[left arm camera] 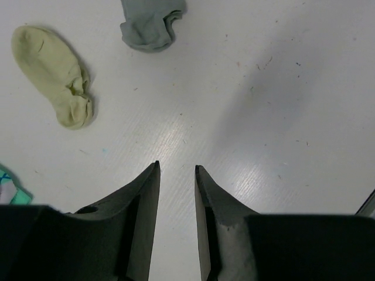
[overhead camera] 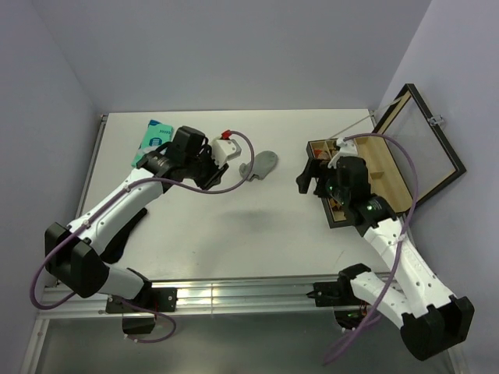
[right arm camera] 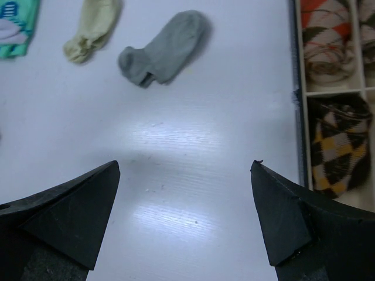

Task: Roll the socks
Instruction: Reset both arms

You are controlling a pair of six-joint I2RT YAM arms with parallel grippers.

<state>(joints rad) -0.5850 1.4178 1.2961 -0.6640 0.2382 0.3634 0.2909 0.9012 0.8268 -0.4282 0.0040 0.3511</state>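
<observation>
Two grippers hover over the white table (overhead camera: 234,249), and we see nothing held in either. Our left gripper (left arm camera: 177,170) has its jaws drawn close, with only a narrow strip of bare tabletop between them. Our right gripper (right arm camera: 184,167) has its jaws spread wide, again with only table between.

Ahead of the left gripper lie the cream ankle sock (left arm camera: 55,76), flat on its side, and the grey ankle sock (left arm camera: 151,23), bunched at the cuff. The two lie apart from each other. From above, we place the grey sock in the far half of the table, between the two grippers and nearer the left one. The teal-and-white packet (overhead camera: 152,139) lies towards the far left corner, partly under the left arm.

Just beside the right gripper, along the table's right edge, stands a divided wooden box (right arm camera: 296,88) with its framed lid (overhead camera: 421,132) thrown back. In its compartments we make out rolled socks: a dark-brown argyle roll (right arm camera: 340,146) with tan-orange diamonds, and an orange-and-white argyle roll (right arm camera: 325,35) in the next compartment beyond it.
</observation>
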